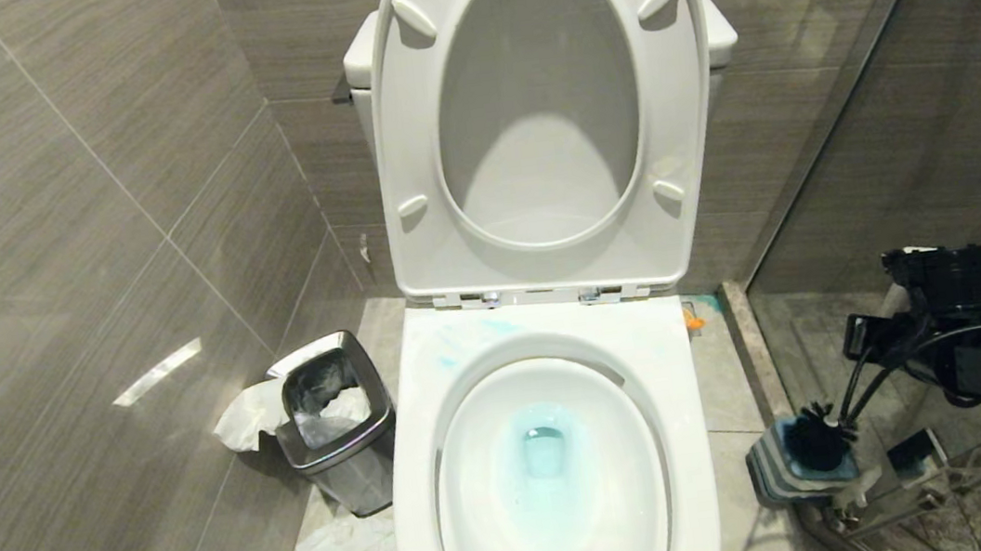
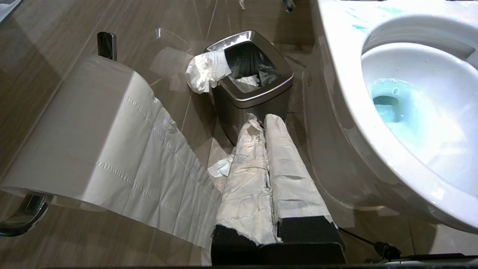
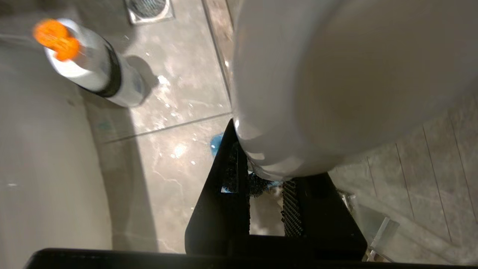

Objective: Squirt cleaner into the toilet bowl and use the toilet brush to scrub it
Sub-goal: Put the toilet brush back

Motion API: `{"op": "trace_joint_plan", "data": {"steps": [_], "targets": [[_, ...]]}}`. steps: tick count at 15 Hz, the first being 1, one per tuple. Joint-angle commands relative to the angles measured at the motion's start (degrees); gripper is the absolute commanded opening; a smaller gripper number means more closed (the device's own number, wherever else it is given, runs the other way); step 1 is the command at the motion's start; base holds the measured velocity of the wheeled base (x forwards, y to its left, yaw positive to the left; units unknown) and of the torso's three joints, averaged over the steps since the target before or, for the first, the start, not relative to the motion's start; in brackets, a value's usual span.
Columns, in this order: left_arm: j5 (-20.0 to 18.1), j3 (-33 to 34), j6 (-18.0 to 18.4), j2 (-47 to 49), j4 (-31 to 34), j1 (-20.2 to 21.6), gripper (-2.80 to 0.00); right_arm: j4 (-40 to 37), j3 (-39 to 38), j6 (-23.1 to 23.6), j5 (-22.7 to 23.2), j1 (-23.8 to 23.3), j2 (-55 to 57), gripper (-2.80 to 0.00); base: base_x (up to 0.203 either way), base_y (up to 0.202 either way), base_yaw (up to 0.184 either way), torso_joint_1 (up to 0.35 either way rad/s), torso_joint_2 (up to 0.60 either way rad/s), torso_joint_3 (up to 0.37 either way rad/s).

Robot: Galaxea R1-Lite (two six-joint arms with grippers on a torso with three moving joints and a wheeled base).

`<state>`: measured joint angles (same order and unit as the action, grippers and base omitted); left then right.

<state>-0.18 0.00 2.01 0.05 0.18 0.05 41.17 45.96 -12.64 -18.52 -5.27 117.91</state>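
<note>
Your right tool [image 3: 267,194] is clamped on the slim white handle of the black-bristled toilet brush [image 1: 818,439], being lowered into its holder. The glossy white toilet bowl [image 1: 553,483] lies at nine o'clock. Left tool [image 2: 266,123] pinched closed, empty.

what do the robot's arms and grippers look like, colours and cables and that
The left gripper has two long fingers wrapped in worn, flaking white tape over black bases, with a thin black cable beside them. The right gripper is bare black, with flat angular fingers and ridged inner pads. In the head view the right arm is black and boxy, with black cables looping along it.
</note>
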Motion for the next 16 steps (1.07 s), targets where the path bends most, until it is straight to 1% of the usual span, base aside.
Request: {"op": "trace_joint_plan", "data": {"steps": [1, 4, 8, 11, 16], "targets": [[0.01, 0.00, 0.01, -0.02, -0.01, 0.04, -2.80, 1.60, 0.18, 0.04, -0.15, -0.47, 3.52, -2.80, 0.000, 0.000, 0.000, 0.000, 0.00, 0.000], [0.01, 0.00, 0.01, 0.04, -0.01, -0.05, -2.80, 3.54, -0.10, 0.07, -0.47, -0.53, 6.23, -2.80, 0.000, 0.000, 0.000, 0.000, 0.00, 0.000], [0.01, 0.00, 0.01, 0.04, -0.01, -0.05, -2.80, 7.96, 0.16, 0.25, -0.56, -0.59, 10.41, -2.80, 0.000, 0.000, 0.000, 0.000, 0.00, 0.000], [0.01, 0.00, 0.01, 0.04, -0.01, 0.04, -2.80, 12.40, -0.60, 2.75, -0.55, -0.88, 12.78, -2.80, 0.000, 0.000, 0.000, 0.000, 0.00, 0.000], [0.01, 0.00, 0.01, 0.04, -0.01, 0.00, -2.80, 13.22, -0.73, 3.24, -0.55, -0.89, 13.48, -2.80, 0.000, 0.000, 0.000, 0.000, 0.00, 0.000]]}}
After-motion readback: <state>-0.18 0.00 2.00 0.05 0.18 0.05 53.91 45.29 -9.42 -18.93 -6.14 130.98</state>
